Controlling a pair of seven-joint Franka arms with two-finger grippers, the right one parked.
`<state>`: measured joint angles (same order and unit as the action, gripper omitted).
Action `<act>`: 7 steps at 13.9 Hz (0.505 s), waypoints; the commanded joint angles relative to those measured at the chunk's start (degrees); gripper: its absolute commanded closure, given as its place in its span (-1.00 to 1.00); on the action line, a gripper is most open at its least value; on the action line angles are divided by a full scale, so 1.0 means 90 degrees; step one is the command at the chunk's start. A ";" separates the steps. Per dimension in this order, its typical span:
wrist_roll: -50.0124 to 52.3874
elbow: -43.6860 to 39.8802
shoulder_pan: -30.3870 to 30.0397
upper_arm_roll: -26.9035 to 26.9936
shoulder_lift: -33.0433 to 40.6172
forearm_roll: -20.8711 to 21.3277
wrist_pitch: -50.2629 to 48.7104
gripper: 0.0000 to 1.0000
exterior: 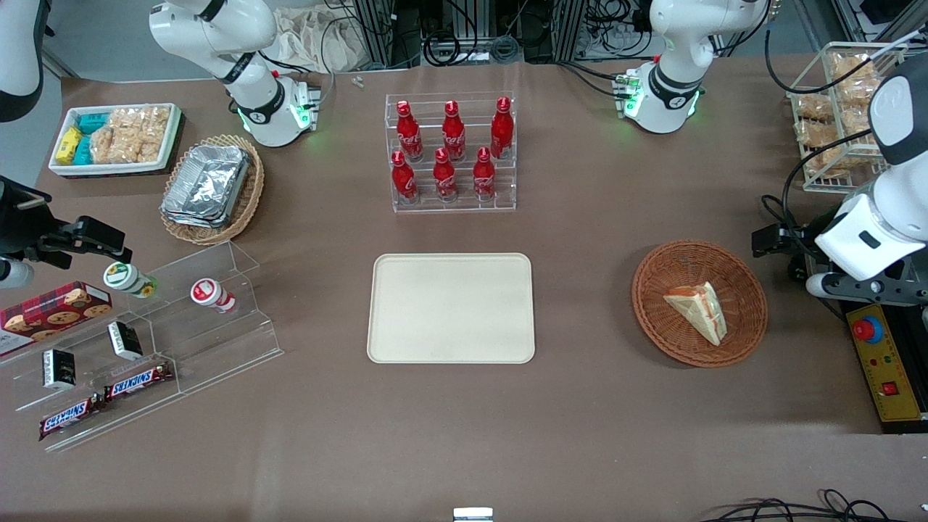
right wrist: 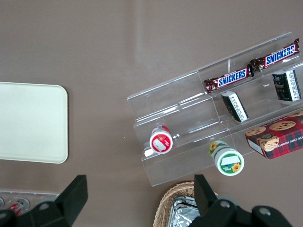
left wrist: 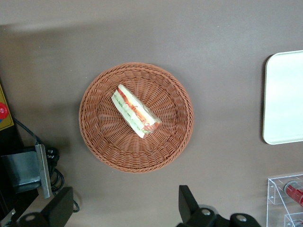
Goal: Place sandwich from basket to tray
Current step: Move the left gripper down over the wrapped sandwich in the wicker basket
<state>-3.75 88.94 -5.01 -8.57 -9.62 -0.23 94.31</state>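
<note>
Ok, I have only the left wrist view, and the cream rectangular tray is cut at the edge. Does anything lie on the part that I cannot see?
Observer: No. The front view shows the whole cream rectangular tray, and it is bare.
Operator: Where is the end effector compared with the round reddish-brown wicker basket?
Observer: The end effector hangs open beside the basket, toward the working arm's end of the table. It is not over the triangular wedge sandwich.
Operator: What stands near the tray?
Observer: A clear acrylic rack with six red bottles stands farther from the front camera than the tray.
</note>
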 commanded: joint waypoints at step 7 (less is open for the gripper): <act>0.0190 -0.0195 0.0030 -0.0170 -0.0366 0.0473 -0.0069 -1.00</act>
<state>-3.63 88.94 -4.88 -9.02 -10.69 1.24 94.26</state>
